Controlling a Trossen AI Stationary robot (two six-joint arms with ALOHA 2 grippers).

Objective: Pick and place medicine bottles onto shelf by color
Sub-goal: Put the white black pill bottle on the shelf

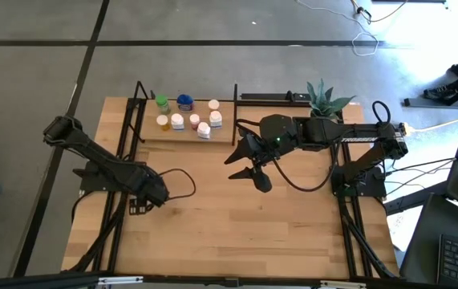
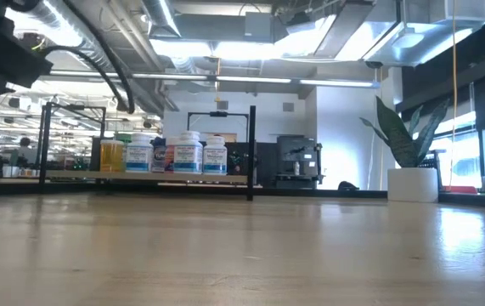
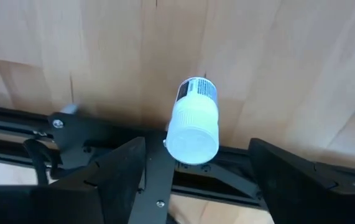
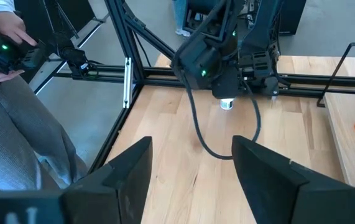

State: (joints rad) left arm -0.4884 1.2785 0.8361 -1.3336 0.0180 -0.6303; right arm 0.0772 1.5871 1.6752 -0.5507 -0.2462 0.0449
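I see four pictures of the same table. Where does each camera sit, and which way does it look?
High view: above the table, looking straight down; both arms show, shelf at the far edge.
Low view: at tabletop height, looking level at the shelf and plant; an arm's dark parts show top left.
Left wrist view: on the left arm, looking down past its open fingers at a white bottle.
Right wrist view: on the right arm, looking past its fingers toward the left arm.
Shared: both wrist views show that white bottle.

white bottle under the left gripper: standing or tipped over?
Standing. The left wrist view looks down on the white bottle's round cap, its base on the table; the left gripper is open above it.
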